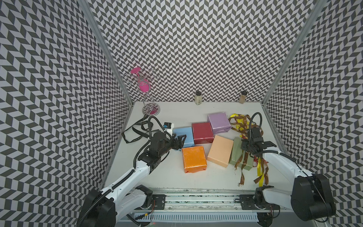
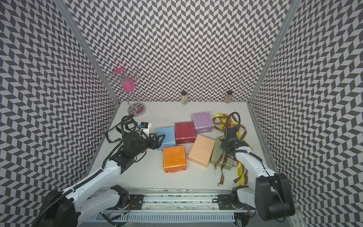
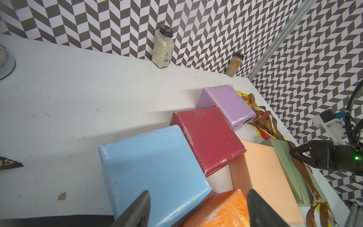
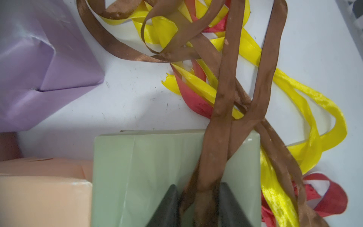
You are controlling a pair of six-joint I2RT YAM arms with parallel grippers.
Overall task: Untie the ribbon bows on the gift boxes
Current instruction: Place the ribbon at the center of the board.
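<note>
Closest to me on the white table (image 1: 167, 176), loose brown and yellow ribbon tails (image 1: 242, 173) trail off the olive green box (image 1: 236, 155) toward the front edge. The orange box (image 1: 194, 159) sits nearest on my left side of the cluster, with the peach box (image 1: 220, 150) lying between it and the olive green one. My right gripper (image 4: 198, 186) is over the olive green box's top, its jaws drawn in tight on the brown ribbon (image 4: 222, 110) that runs across that box. My left gripper (image 1: 179, 141) hovers spread wide and empty above the near edge of the light blue box (image 1: 186, 135). Behind that come the dark red box (image 1: 202, 132) and then the lilac box (image 1: 218, 122), each touching the next. Beside the lilac box lies a tangle of yellow, brown and red ribbons (image 1: 240, 123). The black ribbon with white lettering (image 1: 135, 127) loops on the table far left. Two spice jars (image 1: 198, 97) stand against the back wall.
</note>
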